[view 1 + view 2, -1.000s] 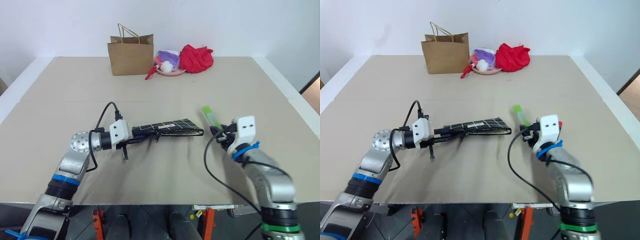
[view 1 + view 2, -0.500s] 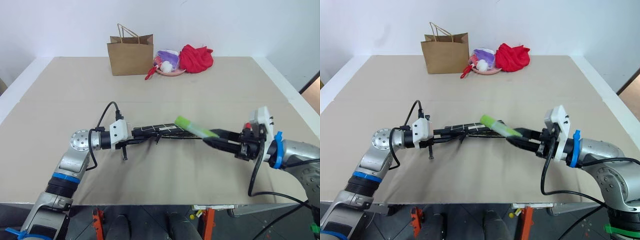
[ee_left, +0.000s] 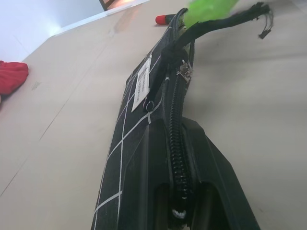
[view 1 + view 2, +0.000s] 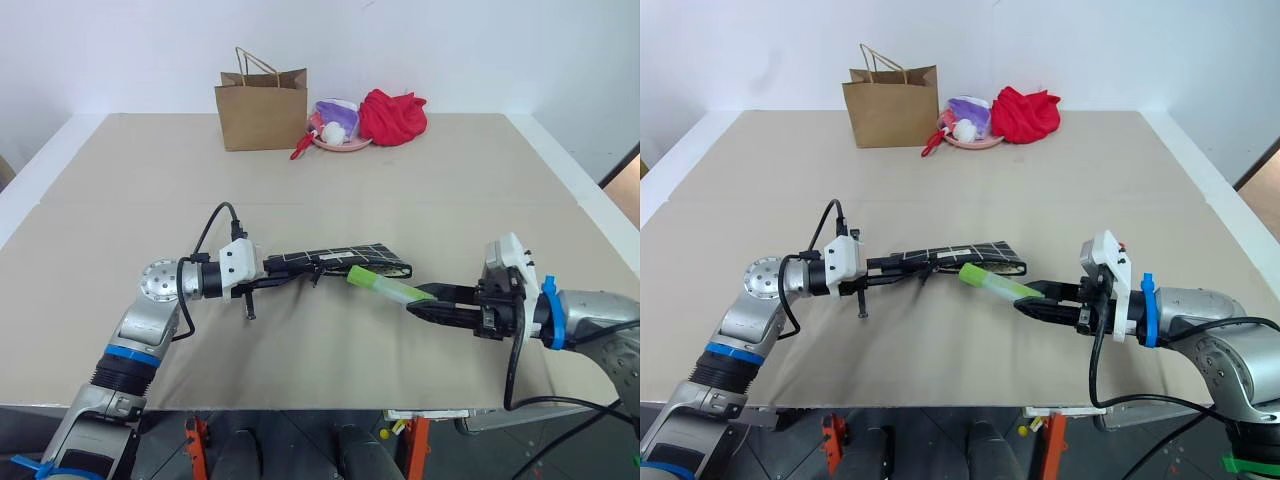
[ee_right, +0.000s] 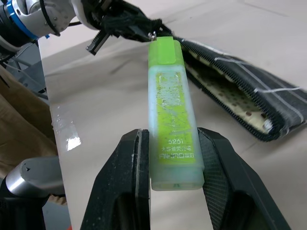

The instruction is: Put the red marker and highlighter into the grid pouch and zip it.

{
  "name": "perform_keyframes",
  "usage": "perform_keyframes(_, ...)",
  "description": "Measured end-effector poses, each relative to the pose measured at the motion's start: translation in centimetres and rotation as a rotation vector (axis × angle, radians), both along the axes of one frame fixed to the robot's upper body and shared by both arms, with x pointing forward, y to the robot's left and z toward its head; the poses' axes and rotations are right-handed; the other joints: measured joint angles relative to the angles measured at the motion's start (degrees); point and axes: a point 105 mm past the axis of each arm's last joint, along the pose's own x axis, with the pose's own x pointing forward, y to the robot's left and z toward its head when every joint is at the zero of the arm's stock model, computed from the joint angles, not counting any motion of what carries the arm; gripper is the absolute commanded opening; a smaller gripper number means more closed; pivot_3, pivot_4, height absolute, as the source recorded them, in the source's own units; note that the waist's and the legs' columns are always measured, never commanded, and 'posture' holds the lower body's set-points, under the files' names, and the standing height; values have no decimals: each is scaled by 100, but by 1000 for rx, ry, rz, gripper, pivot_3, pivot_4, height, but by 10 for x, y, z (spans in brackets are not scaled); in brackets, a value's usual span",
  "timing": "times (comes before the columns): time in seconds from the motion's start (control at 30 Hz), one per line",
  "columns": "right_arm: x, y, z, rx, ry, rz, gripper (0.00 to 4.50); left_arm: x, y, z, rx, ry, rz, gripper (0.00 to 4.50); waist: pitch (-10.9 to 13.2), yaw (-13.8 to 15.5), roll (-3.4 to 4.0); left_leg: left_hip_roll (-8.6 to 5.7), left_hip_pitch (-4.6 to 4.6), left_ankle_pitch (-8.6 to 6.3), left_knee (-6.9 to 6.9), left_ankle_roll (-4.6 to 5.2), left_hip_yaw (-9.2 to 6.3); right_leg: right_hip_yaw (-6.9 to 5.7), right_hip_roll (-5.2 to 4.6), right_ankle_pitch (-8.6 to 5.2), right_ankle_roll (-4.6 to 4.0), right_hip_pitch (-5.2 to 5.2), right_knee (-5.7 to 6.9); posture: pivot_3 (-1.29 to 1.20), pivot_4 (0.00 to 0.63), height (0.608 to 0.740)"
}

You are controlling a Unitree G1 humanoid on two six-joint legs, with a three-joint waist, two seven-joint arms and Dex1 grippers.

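Highlighter now aimed at the pouch mouth.
Your right gripper [image 4: 425,299] clamps the highlighter [image 4: 384,286], swung round from pointing to the back of the table, tip at the grid pouch [image 4: 340,258] opening; left gripper [image 4: 268,272] stays clenched on its zipper end. Insert next.

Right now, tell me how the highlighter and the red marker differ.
The highlighter is light green; the marker is red. The highlighter is clamped in the right end effector and held above the table, pointing at the open pouch; the marker lies loose on the table, beyond the pouch's far end, with no end effector on it. Neither is in the pouch yet.
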Motion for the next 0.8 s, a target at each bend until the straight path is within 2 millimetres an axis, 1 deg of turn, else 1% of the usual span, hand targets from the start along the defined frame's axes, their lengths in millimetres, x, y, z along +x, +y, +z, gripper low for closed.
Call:
perform_keyframes(0.13, 3, -1, -8, -24, 22, -13, 1053, -1, -2, 2, -6, -11, -1, 0, 0, 5, 0, 0, 0, 0, 0, 0, 0, 0, 0, 0, 0, 0, 0, 0, 150, 740)
perform_keyframes(0.27, 10, -3, -12, -55, 26, -30, 1053, -2, -2, 2, -10, -12, 2, 0, 0, 0, 0, 0, 2, 0, 0, 0, 0, 0, 1, 1, 0, 0, 1, 0, 150, 740)
perform_keyframes(0.4, 14, -6, -10, -59, 28, -45, 1053, -3, -2, 0, -11, -8, 2, 0, 0, 4, 0, 0, 0, 0, 0, 0, 0, 0, 0, 0, 0, 0, 0, 0, 150, 740)
perform_keyframes(0.53, 17, -4, -5, -58, 23, -39, 1053, -4, -2, 0, -12, -8, 2, 0, 0, 4, 0, 0, 1, 0, 0, 0, 0, -1, 1, 0, 0, 0, 1, 0, 150, 740)
perform_keyframes(0.8, 20, 17, -7, -72, 58, 38, 1053, -5, -5, -1, -20, -4, -5, 0, 0, 4, 0, 0, 0, 0, 0, 0, 0, 0, 0, 0, 0, 0, 0, 0, 150, 740)
